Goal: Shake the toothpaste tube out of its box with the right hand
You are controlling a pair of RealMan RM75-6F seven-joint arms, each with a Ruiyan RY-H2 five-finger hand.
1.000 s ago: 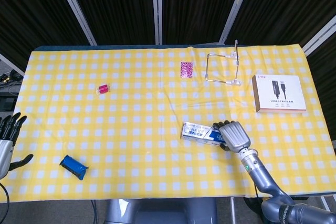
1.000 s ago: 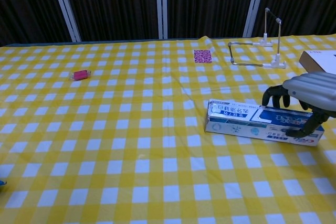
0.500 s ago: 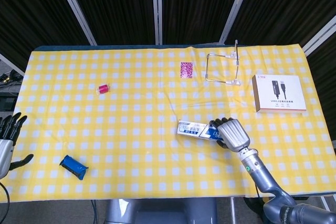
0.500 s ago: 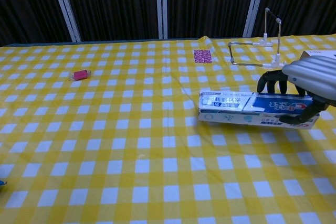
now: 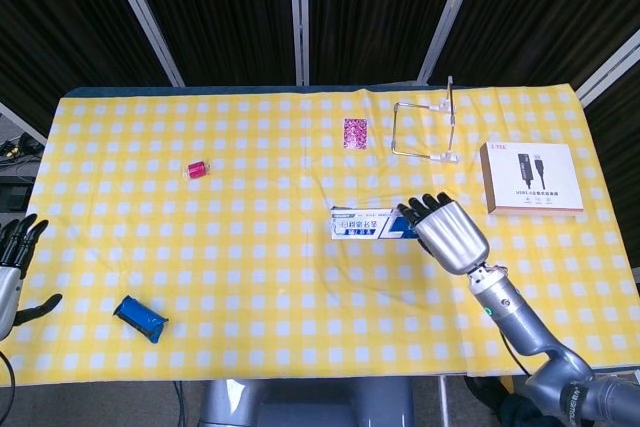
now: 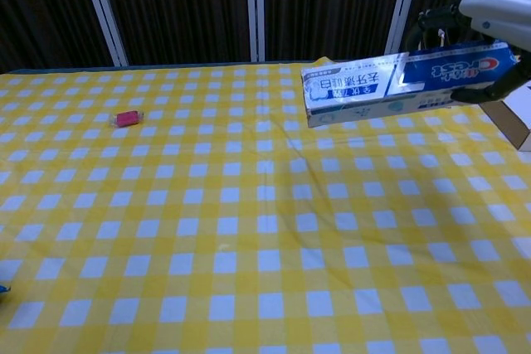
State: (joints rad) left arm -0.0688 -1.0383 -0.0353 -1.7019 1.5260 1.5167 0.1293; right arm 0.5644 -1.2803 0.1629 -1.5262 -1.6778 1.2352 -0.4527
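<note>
My right hand (image 5: 448,233) (image 6: 498,2) grips the right end of the white and blue toothpaste box (image 5: 366,224) (image 6: 390,84) and holds it well above the yellow checked tablecloth (image 5: 260,247). The box lies nearly level, its free end pointing left and dipping slightly. No tube shows outside the box. My left hand (image 5: 12,265) hangs at the table's left edge with its fingers spread and nothing in it; the chest view does not show it.
A blue packet (image 5: 140,318) lies near the front left. A small red object (image 5: 197,169) (image 6: 127,118) sits at the back left, a pink patterned square (image 5: 355,133) at the back middle, a wire stand (image 5: 428,132) beside it, and a white cable box (image 5: 531,178) at the right.
My right hand has lifted the toothpaste box off the tablecloth and raised it high, moving it slightly away from me. The left hand has stayed put.
</note>
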